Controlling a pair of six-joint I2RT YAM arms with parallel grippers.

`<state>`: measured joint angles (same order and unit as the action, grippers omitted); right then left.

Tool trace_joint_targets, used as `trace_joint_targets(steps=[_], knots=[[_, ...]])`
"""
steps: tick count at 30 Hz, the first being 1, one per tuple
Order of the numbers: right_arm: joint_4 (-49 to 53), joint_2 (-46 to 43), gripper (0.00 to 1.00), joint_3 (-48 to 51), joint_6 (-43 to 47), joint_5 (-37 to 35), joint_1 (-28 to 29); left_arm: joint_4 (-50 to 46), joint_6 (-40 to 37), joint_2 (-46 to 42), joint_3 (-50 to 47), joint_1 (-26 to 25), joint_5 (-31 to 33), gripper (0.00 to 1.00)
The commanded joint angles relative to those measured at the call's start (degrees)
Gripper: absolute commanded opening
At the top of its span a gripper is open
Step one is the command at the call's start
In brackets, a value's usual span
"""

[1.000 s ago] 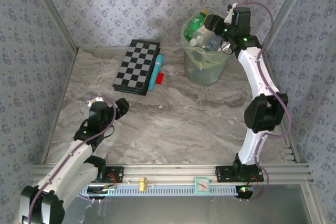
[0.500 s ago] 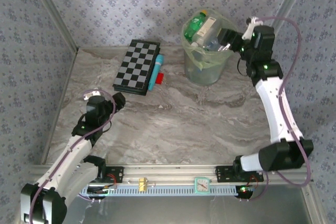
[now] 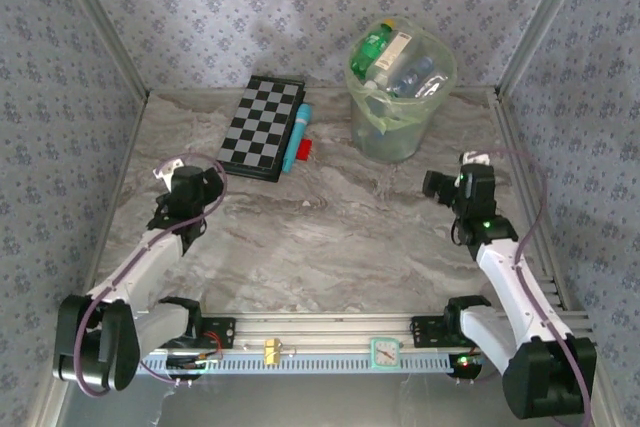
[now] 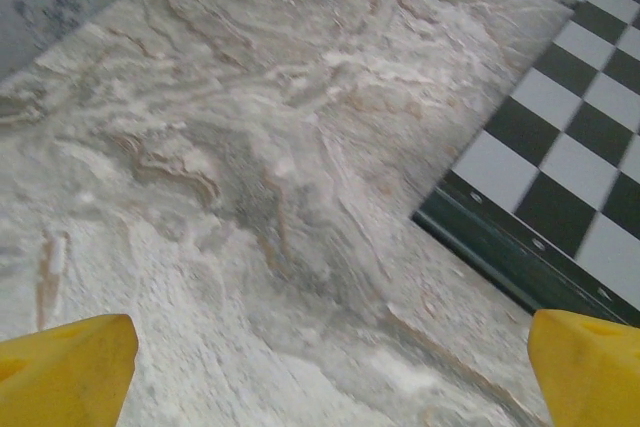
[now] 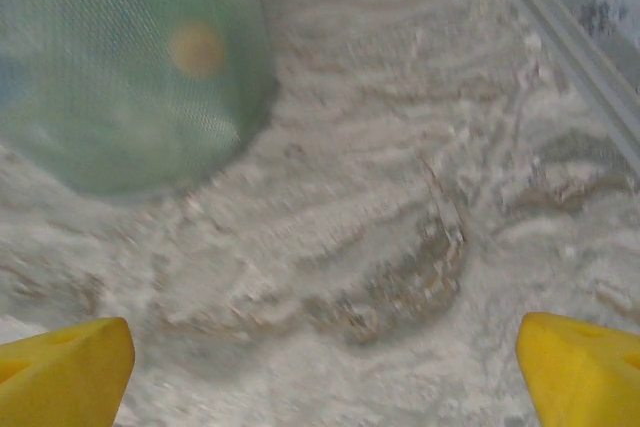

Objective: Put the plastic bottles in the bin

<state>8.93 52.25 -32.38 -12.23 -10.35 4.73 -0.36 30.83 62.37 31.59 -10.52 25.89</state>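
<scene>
Plastic bottles (image 3: 400, 67) in bin (image 3: 396, 139), arms (image 3: 150, 259) folded low

A folded black-and-white checkerboard (image 3: 262, 128) lies flat on the grey-veined marble tabletop (image 3: 330, 232), toward the back and left of centre, a little askew to the rear wall. A long cyan tube (image 3: 297, 136) lies close along its right edge. A small red block (image 3: 305, 148) sits against the tube's right side, by its nearer half. The left wrist view shows the board's dark side edge resting on the marble. Pale blue patterned wallpaper (image 3: 250, 7) covers the walls. On the aluminium rail (image 3: 330, 331) at the near edge sit a small teal square object (image 3: 385, 352), possibly a clock, and a small brass-coloured piece (image 3: 271, 351).
</scene>
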Motion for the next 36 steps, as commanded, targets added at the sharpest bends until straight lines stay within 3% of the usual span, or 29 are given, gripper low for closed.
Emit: trace_joint_targets(steps=[1,9,14,20,25,29,32,34,35,36], knots=[[-15.56,2.65,1.00,5.54,4.60,-2.85,-0.07,5.55,-5.71,2.67,2.44,1.02,6.80,1.00],[-39.92,25.26,1.00,6.89,14.90,1.69,-0.16,11.08,-15.35,8.54,1.96,1.13,13.22,0.99],[-40.22,30.96,1.00,3.08,18.62,0.20,0.13,24.98,-21.58,13.83,-2.30,1.29,13.77,0.99],[-50.98,33.22,1.00,8.15,14.34,5.64,-5.02,33.05,-28.15,20.49,-2.60,1.11,9.26,0.99],[-56.24,34.94,1.00,10.35,13.15,5.95,-6.22,46.27,-32.71,24.52,-6.18,1.41,4.45,0.99],[-56.43,35.12,1.00,10.39,13.08,6.26,-6.31,44.22,-31.36,23.13,-6.59,3.24,-1.42,0.99],[-56.39,35.11,1.00,10.35,13.06,6.24,-6.31,46.42,-27.74,23.24,-8.64,7.81,-9.36,0.99],[-56.38,35.11,1.00,10.25,13.16,5.86,-6.27,57.83,-28.00,27.52,-11.65,9.24,-10.86,0.99],[-56.39,35.10,1.00,10.18,13.36,5.19,-5.87,50.38,-27.69,24.55,-10.81,8.80,-11.38,0.99],[-56.47,35.15,1.00,10.30,13.46,4.77,-5.70,51.74,-28.17,24.62,-10.85,8.55,-11.33,0.99]])
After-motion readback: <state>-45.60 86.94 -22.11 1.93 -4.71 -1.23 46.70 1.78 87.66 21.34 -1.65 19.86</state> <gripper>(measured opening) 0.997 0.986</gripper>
